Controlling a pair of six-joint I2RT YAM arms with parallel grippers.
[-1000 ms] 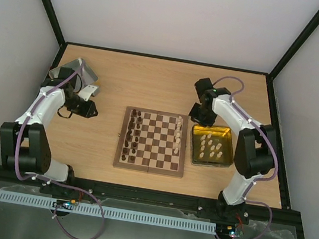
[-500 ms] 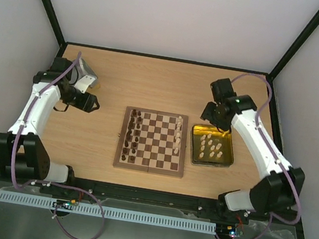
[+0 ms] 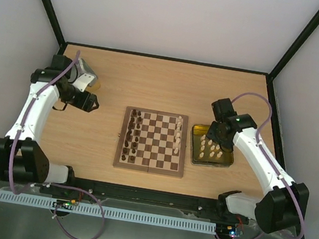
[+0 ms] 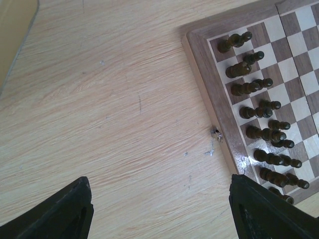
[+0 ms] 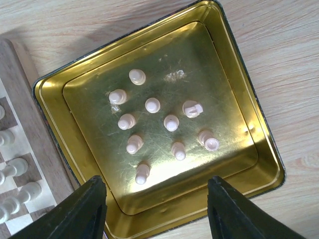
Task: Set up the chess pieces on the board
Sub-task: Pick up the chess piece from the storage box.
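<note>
The board [image 3: 152,141] lies mid-table. Dark chess pieces [image 3: 134,134] fill its two left columns and show in the left wrist view as dark chess pieces [image 4: 259,112] on the board [image 4: 207,59]. A few cream pieces [image 3: 178,135] stand along its right side. Several more cream pieces [image 5: 159,129] stand in the yellow tray [image 5: 241,94]. My left gripper [image 3: 90,102] hovers over bare table left of the board, left gripper [image 4: 159,199] open and empty. My right gripper [image 3: 220,137] hangs above the tray [image 3: 192,142], right gripper [image 5: 155,199] open with nothing between its fingers.
A silver tin [image 3: 85,75] sits at the far left behind the left gripper. A small metal clasp [image 4: 216,133] juts from the board's left edge. The board's border [image 5: 20,74] runs just left of the tray. Dark frame rails bound the table.
Both grippers have opened. The right arm swung from behind the tray to right above it. The left gripper shifted slightly toward the back, beside the tin.
</note>
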